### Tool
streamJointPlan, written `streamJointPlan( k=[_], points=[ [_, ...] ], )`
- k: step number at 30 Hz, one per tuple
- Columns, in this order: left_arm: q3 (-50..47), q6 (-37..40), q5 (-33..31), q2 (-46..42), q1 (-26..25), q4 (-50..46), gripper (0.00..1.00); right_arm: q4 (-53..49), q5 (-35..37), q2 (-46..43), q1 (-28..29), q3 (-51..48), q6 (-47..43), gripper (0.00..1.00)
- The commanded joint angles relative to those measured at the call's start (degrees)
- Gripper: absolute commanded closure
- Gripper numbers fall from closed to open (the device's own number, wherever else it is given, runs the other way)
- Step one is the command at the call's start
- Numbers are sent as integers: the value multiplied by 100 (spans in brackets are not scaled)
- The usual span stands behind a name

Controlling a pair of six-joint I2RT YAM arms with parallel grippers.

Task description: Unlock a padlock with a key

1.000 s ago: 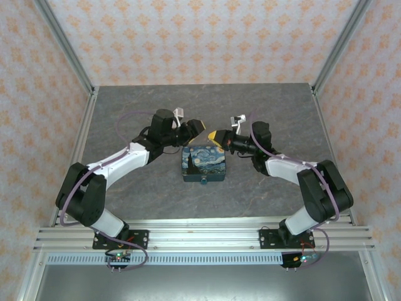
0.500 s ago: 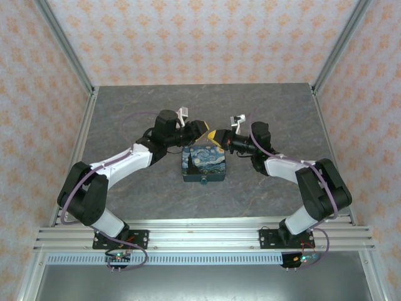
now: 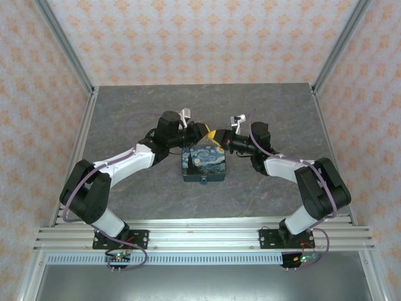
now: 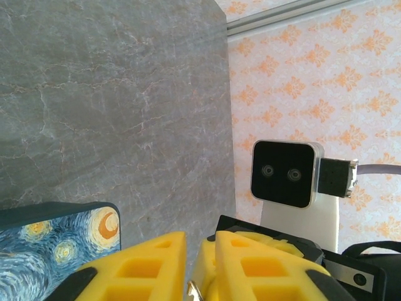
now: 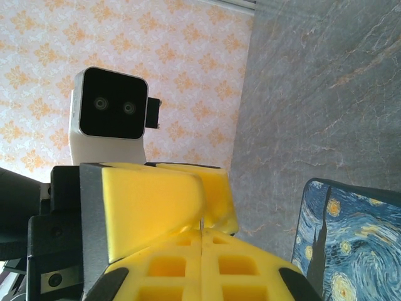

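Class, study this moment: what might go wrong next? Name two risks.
The left gripper and right gripper crowd fingertip to fingertip near the far edge of the box, so they may collide. A thin pale sliver, probably the key, sticks out at the right gripper's shut fingertips; so slight a hold could let it slip.

The left arm's black, yellow-tipped gripper (image 3: 203, 133) has slid right, closing the gap to the right arm's matching gripper (image 3: 216, 135). Their tips now nearly meet above the far edge of the square starry-night-printed box (image 3: 205, 164).
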Motion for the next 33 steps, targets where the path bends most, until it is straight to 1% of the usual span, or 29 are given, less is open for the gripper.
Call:
streamJointPlan(
  k=[1,4,5,6,7,8,9,10,11,13,15,17,18,19,20,22,24,26,31,32,33],
  points=[
    [45,26,-74,59,-34,163,87,404,17,44,35,12,15,100],
    [56,31,-68,70,-34,165,98,404,5,33,32,3,12,100],
    [54,26,-66,77,-34,165,100,392,14,22,38,11,21,100],
    [55,31,-67,71,-34,158,100,342,45,-2,30,3,22,100],
    [50,30,-76,62,-34,156,100,268,90,-57,13,-23,13,89],
    [42,22,-113,41,-34,128,100,175,167,-129,-17,-65,-13,71],
    [26,7,-171,7,-34,105,100,95,253,-228,-50,-129,-34,56],
    [-7,-21,-257,-36,-34,65,100,-26,387,-351,-95,-207,-62,48],
    [-42,-58,-357,-91,-36,44,100,-165,549,-497,-147,-305,-82,44],
    [-128,-154,-550,-199,-36,33,100,-517,943,-770,-238,-437,-64,40],
    [-212,-243,-708,-310,-34,51,100,-837,1418,-1060,-250,-546,-53,33],
    [-263,-290,-880,-432,-34,-10,100,-1518,1940,-1421,-230,-497,-214,15],
    [-275,-302,-937,-483,-34,-15,100,-1832,2199,-1591,-205,-478,-297,4],
    [-282,-288,-985,-542,-34,-21,100,-2150,2639,-1791,-179,-476,-341,1],
    [-285,-269,-1018,-584,-35,-22,100,-2291,2978,-1958,-158,-513,-370,1],
    [-318,-241,-1093,-666,-34,59,100,-2250,3370,-2095,-159,-584,-271,1],
    [-359,-250,-1179,-724,-34,180,100,-2026,3347,-1989,-147,-556,-141,1],
    [-443,-297,-1223,-734,-34,454,100,-1396,3185,-1752,-87,-573,70,1],
    [-736,-574,-1315,-662,-34,1369,100,346,2627,-861,77,-303,725,36],
    [-778,-620,-1334,-642,-34,1499,100,602,2592,-696,108,-227,857,40],
    [-824,-689,-1351,-620,-40,1671,100,869,2549,-517,139,-139,974,41]
  ],
)
